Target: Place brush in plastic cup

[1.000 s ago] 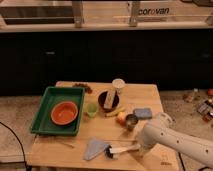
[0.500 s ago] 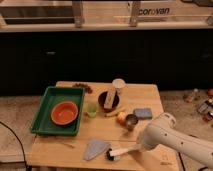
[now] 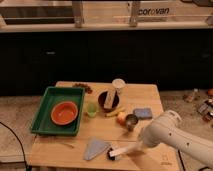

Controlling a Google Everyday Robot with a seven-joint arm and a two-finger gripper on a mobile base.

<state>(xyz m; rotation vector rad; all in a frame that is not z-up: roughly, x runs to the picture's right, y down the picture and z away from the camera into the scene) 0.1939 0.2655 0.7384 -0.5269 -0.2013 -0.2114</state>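
The brush [image 3: 120,151] has a white handle and a black head. It lies low over the table's front edge, head pointing left, next to a grey cloth [image 3: 96,148]. My gripper [image 3: 138,146] is at the handle's right end, on the white arm reaching in from the right. The plastic cup [image 3: 91,109] is small and light green. It stands upright between the green tray [image 3: 42,107] and a dark bowl [image 3: 107,101], well up and left of the brush.
An orange bowl [image 3: 65,113] sits in the tray. A white cup [image 3: 118,88] stands at the dark bowl. A yellow piece [image 3: 112,113], a fruit [image 3: 121,117], a metal cup [image 3: 131,121] and a blue sponge [image 3: 142,113] lie between cup and arm.
The brush's black head has stayed in about the same place beside the grey cloth. The arm's upper part has risen slightly to the right.
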